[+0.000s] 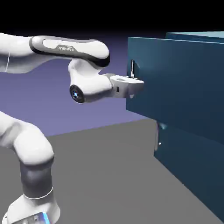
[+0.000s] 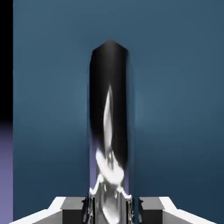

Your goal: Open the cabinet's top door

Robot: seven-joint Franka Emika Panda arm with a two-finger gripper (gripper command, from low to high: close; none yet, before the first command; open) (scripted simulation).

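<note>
Grey table (image 1: 109, 175), violet backdrop. Cabinet (image 1: 192, 144) at right; top door (image 1: 183, 87) swung ajar. Gripper (image 1: 136, 84) clamped tight on its silver bar handle (image 2: 109, 122) near the door's left edge.

From my station the exterior view is sharp, but the hand view is blurred around the handle; neither has bending at the edges. In the exterior view the light is soft; the white arm (image 1: 26, 144) is bright, the cabinet (image 1: 183, 109) stays dark, and the top strip is black. In the hand view the handle (image 2: 109, 131) shows a bright glare streak, and the door (image 2: 175, 109) looks lighter around it.
</note>
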